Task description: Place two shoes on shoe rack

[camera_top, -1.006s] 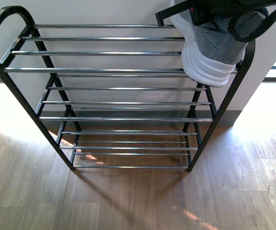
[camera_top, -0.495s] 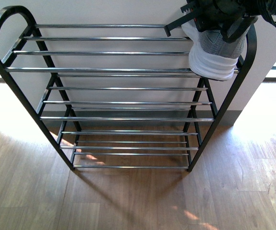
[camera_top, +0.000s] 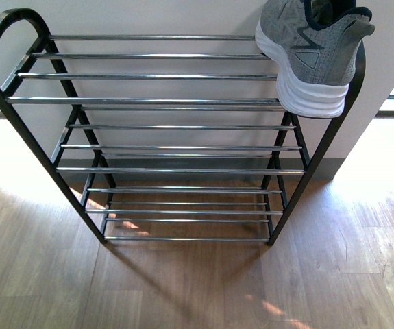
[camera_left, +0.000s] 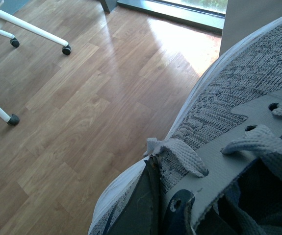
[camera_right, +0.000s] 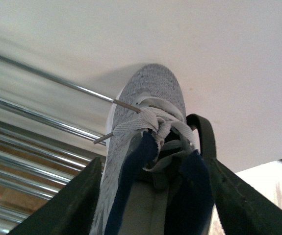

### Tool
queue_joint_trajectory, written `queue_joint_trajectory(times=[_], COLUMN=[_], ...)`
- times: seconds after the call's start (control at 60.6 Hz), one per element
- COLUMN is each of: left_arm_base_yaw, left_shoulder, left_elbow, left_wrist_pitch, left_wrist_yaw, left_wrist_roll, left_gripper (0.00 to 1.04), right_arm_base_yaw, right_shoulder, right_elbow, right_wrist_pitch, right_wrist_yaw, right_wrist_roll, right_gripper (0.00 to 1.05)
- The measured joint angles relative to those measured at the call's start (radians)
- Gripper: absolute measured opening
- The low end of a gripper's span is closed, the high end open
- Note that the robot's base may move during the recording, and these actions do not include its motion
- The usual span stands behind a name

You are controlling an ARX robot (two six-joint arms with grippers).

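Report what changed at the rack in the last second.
The right gripper settled the grey sneaker on the rack's top tier, right end, then opened and left the front view; its fingers now straddle the shoe. The rack stayed put.

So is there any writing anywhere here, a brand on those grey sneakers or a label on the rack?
None: no word, number or sign can be read in any view.
On the sneaker resting on the shoe rack: only a dark angular side mark, a shape and not letters.
On the second sneaker, seen close in the left wrist view: plain knit and laces, no lettering in sight.
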State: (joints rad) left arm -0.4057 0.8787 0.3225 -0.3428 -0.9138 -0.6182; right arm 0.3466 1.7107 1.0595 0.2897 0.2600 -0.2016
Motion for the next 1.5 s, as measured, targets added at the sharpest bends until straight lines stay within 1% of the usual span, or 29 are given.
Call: queue_joint_trajectory(times=[0.016,0.033,0.066,0.099,0.115,0.148,0.165,0.198,0.231,0.247,0.28,0.33,0.363,0.412,0.445,0.478,0.561,0.577,0.742,1.072,1.105,1.122,1.155,1.204,1.27,1.501], left_arm_base_yaw=[0.0,0.0,0.0,0.0,0.0,0.0,0.0,0.0,0.0,0.0,0.0,0.0,0.0,0.0,0.0,0.0,0.0,0.0,0.0,0.0,0.0,0.0,0.0,0.0,0.0,0.0], left_shoulder=[0.0,0.0,0.0,0.0,0.0,0.0,0.0,0.0,0.0,0.0,0.0,0.0,0.0,0.0,0.0,0.0,0.0,0.0,0.0,0.0,0.0,0.0,0.0,0.0,0.0,0.0], left_elbow=[0.0,0.0,0.0,0.0,0.0,0.0,0.0,0.0,0.0,0.0,0.0,0.0,0.0,0.0,0.0,0.0,0.0,0.0,0.0,0.0,0.0,0.0,0.0,0.0,0.0,0.0], left_wrist_pitch=[0.0,0.0,0.0,0.0,0.0,0.0,0.0,0.0,0.0,0.0,0.0,0.0,0.0,0.0,0.0,0.0,0.0,0.0,0.0,0.0,0.0,0.0,0.0,0.0,0.0,0.0], left_wrist_yaw=[0.0,0.0,-0.001,-0.001,-0.001,0.001,0.001,0.001,0.0,0.0,0.0,-0.001,0.0,0.0,0.0,0.0,0.0,0.0,0.0,0.0,0.0,0.0,0.0,0.0,-0.002,0.0], left_wrist_roll=[0.0,0.0,0.0,0.0,0.0,0.0,0.0,0.0,0.0,0.0,0.0,0.0,0.0,0.0,0.0,0.0,0.0,0.0,0.0,0.0,0.0,0.0,0.0,0.0,0.0,0.0], left_gripper=[0.01,0.01,0.01,0.01,0.01,0.01,0.01,0.01,0.01,0.01,0.01,0.01,0.01,0.01,0.01,0.01,0.01,0.01,0.01,0.01,0.01,0.01,0.01,0.01,0.01,0.01], right_arm_base_yaw=[-0.005,-0.008,-0.019,-0.026,-0.033,-0.041,-0.049,-0.06,-0.067,-0.074,-0.082,-0.1,-0.108,-0.127,-0.134,-0.143,-0.17,-0.172,-0.219,-0.266,-0.275,-0.298,-0.317,-0.331,-0.343,-0.343], right_shoulder=[-0.021,-0.027,-0.039,-0.044,-0.05,-0.057,-0.066,-0.082,-0.095,-0.111,-0.128,-0.177,-0.197,-0.242,-0.258,-0.28,-0.344,-0.35,-0.482,-0.675,-0.695,-0.716,-0.73,-0.732,-0.75,-0.911], right_elbow=[-0.016,-0.028,-0.08,-0.113,-0.148,-0.186,-0.226,-0.283,-0.319,-0.351,-0.381,-0.447,-0.47,-0.523,-0.544,-0.573,-0.665,-0.674,-0.8,-0.925,-0.934,-0.943,-0.954,-0.976,-1.001,-1.037], right_wrist_pitch=[0.0,0.019,0.164,0.244,0.317,0.382,0.442,0.51,0.538,0.574,0.595,0.629,0.637,0.654,0.659,0.664,0.673,0.674,0.672,0.599,0.588,0.575,0.571,0.61,0.604,0.473], right_wrist_yaw=[0.001,0.01,0.04,0.043,0.04,0.031,0.029,0.018,0.01,0.002,-0.005,-0.024,-0.029,-0.045,-0.05,-0.058,-0.091,-0.093,-0.136,-0.182,-0.196,-0.237,-0.252,-0.254,-0.253,-0.26], right_wrist_roll=[0.003,0.018,0.055,0.082,0.098,0.117,0.127,0.144,0.151,0.158,0.164,0.172,0.176,0.181,0.183,0.184,0.187,0.186,0.191,0.191,0.191,0.19,0.191,0.191,0.191,0.191], right_gripper=[0.84,0.86,0.8,0.76,0.73,0.7,0.66,0.61,0.57,0.54,0.5,0.42,0.38,0.29,0.26,0.2,0.03,0.01,0.01,0.01,0.01,0.01,0.01,0.01,0.01,0.01])
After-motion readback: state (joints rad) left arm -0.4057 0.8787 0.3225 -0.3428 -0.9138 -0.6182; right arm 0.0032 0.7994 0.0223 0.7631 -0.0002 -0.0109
